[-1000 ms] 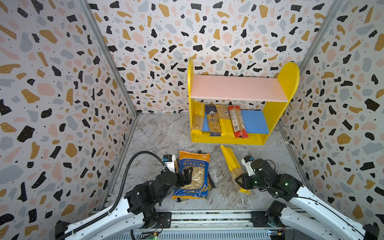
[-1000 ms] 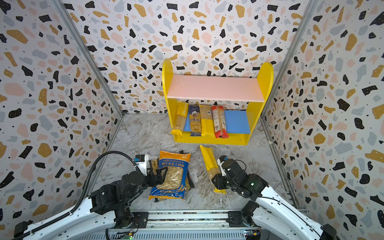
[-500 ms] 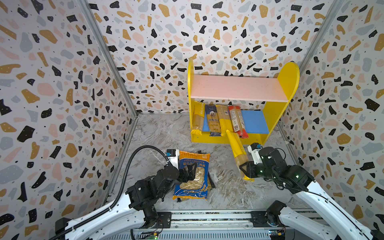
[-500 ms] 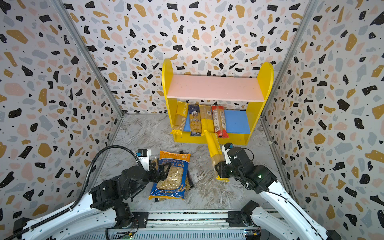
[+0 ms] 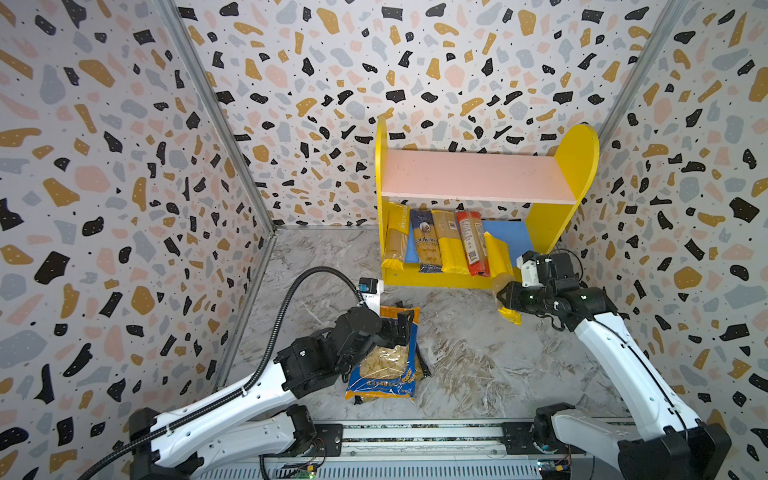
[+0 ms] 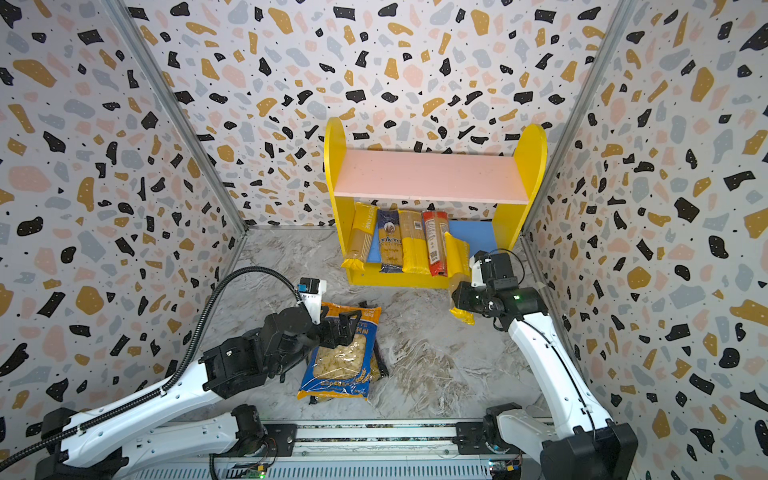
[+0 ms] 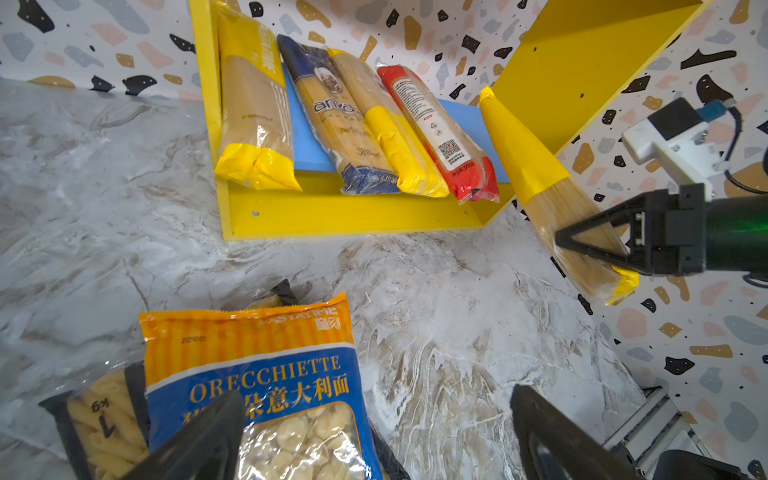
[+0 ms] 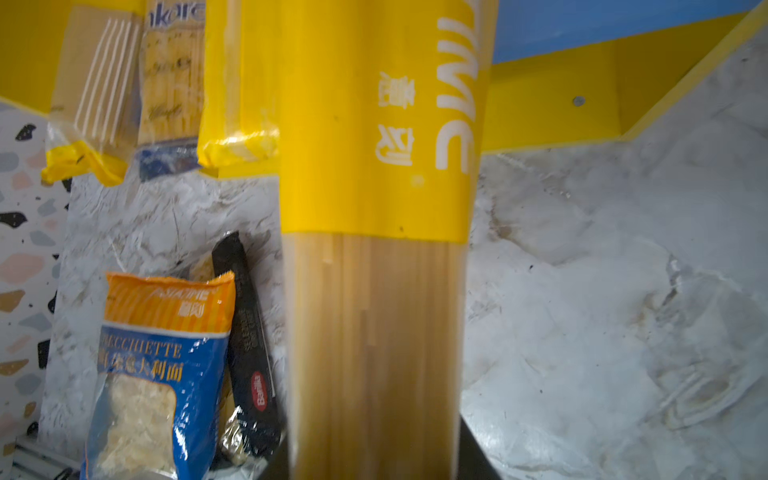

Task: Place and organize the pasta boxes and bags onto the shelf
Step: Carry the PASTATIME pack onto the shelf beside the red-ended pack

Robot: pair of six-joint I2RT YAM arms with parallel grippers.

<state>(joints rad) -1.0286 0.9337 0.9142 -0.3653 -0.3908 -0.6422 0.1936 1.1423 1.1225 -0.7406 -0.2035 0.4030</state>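
Down near the front edge of the desk (image 5: 478, 365), left of its middle, the left gripper (image 5: 399, 328) hangs with jaws spread wide over the orecchiette bag (image 5: 386, 365), gripping nothing. That blue and orange bag lies flat and reads "ORECCHIETTE" under a "PASTATIME" band, with Chinese characters below. A dark bag (image 8: 249, 340) with a red "Barilla" oval lies partly beneath it, and penne shows through the plastic.

Against the back edge, right of the middle, stands the shelf (image 5: 577, 166). Its pink board (image 5: 469, 174) is bare. On its blue board (image 5: 507, 237) four long packs lie side by side, ends overhanging the front: a tan-and-yellow pack (image 5: 395, 237), a dark blue pack (image 5: 426, 245) with a name starting "ank", a half-yellow pack (image 5: 449, 245) and a red pack (image 5: 471, 245) with a QR code.

Just right of the red one, a tilted spaghetti pack (image 5: 498, 257) with white lettering points its top at the blue board. The right gripper (image 5: 505, 297) pinches its clear lower part.
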